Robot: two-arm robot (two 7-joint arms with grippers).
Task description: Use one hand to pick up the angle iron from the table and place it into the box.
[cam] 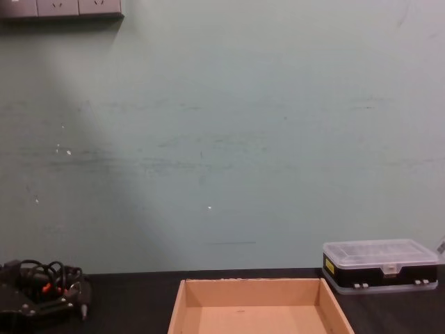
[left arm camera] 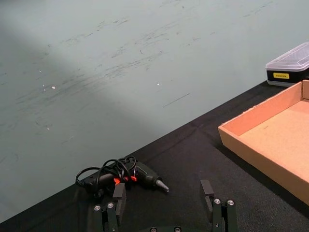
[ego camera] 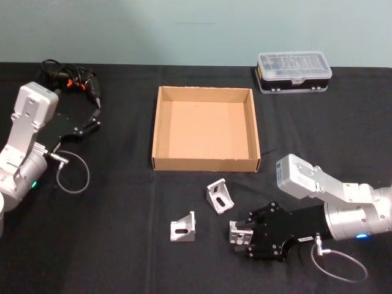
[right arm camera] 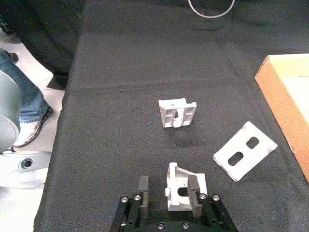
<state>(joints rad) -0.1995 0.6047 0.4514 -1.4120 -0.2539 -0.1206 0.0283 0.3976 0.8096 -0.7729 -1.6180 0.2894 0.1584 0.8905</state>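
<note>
Three silver angle irons lie on the black table [ego camera: 122,245] in front of the tan cardboard box [ego camera: 205,163]. My right gripper [ego camera: 240,234] is low over the nearest angle iron [right arm camera: 184,186] and closing. That piece sits between the fingers, against one finger [right arm camera: 200,199] and apart from the other. The second angle iron [ego camera: 219,196] lies closer to the box [right arm camera: 285,87]. A third angle iron [ego camera: 183,228] rests farther left. My left gripper [left arm camera: 163,198] is parked open at the table's far left.
A black case with a clear lid [ego camera: 294,71] stands behind the box at the right. A small power tool with tangled cables [ego camera: 70,79] lies at the back left by the left arm. Cable loops [ego camera: 73,174] hang from both wrists.
</note>
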